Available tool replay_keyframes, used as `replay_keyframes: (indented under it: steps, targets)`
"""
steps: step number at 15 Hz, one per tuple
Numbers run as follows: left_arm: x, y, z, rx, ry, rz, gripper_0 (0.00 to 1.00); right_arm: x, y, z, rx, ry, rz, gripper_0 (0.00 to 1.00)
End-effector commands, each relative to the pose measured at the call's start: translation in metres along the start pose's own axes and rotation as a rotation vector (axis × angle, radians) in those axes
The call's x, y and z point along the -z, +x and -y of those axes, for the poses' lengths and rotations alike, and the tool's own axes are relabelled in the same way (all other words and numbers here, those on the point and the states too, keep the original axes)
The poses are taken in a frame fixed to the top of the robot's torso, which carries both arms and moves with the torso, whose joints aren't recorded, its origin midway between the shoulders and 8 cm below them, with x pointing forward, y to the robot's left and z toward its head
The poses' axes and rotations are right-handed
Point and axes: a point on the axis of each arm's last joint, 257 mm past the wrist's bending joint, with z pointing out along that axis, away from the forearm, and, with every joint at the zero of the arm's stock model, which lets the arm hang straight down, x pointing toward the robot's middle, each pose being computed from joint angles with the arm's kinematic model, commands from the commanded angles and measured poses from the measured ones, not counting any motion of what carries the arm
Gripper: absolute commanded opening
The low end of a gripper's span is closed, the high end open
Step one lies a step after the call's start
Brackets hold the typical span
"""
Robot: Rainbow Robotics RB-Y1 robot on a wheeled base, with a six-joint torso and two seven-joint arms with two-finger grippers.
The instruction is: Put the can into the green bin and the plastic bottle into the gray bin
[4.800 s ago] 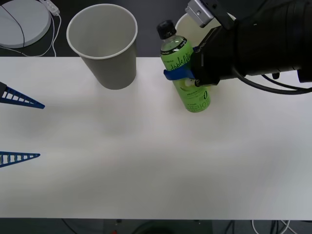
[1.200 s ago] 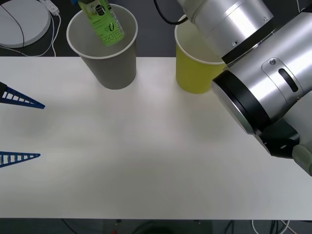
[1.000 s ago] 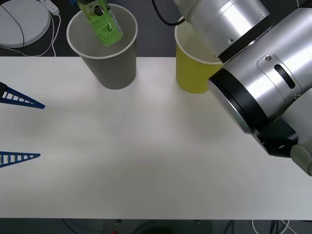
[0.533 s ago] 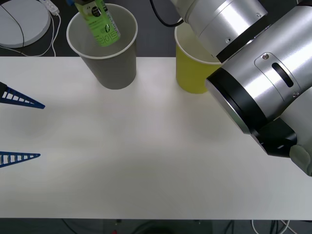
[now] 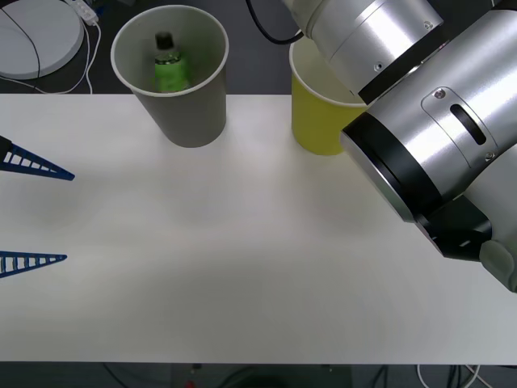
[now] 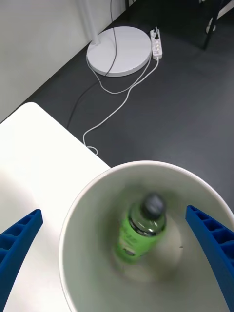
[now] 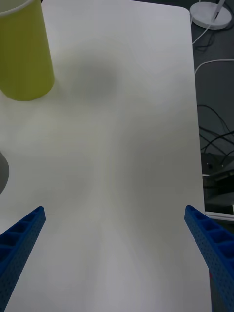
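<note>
The green plastic bottle [image 5: 170,71] with its black cap stands inside the gray bin [image 5: 194,121] at the table's back left, touching no finger. In the right wrist view the bottle [image 6: 139,229] lies low within the gray bin [image 6: 73,234], and my right gripper [image 6: 114,212] hangs open straight above it. The yellow-green bin [image 5: 315,121] stands to the right of the gray one, partly covered by my right arm [image 5: 420,137]. My left gripper [image 5: 69,217] waits open at the table's left edge, far from both bins. The can is out of view.
A white round base [image 5: 32,36] with a cable lies on the dark floor behind the table, near a power strip [image 6: 158,41]. The white table [image 5: 242,267] stretches bare in front of the bins. The left wrist view shows the yellow-green bin [image 7: 24,53].
The bottle hung tilted over the gray bin's mouth half a second ago. It has now dropped free and sits inside the bin. The left arm has not moved.
</note>
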Motion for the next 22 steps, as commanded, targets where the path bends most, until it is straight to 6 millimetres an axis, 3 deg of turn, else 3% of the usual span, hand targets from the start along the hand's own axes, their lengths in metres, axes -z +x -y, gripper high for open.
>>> replay_keyframes:
  steps: [1,4,11,17,22]
  targets:
    - [0.000,0.000,0.000,0.000,0.000,0.000,1.00,0.000,0.000,-0.001,-0.002,-0.004,0.000,1.00]
    - [0.000,0.000,0.000,0.000,0.000,0.000,1.00,0.003,-0.002,-0.003,0.017,-0.027,0.005,1.00]
    - [0.000,0.000,0.000,0.000,0.000,0.000,1.00,0.035,0.009,-0.002,0.077,-0.079,-0.019,1.00]
    - [0.000,0.000,0.000,0.000,0.000,0.000,1.00,0.059,0.031,-0.003,0.131,-0.106,-0.005,1.00]
    - [0.000,0.000,0.000,0.000,0.000,0.000,1.00,0.081,0.067,0.007,0.190,-0.095,-0.036,1.00]
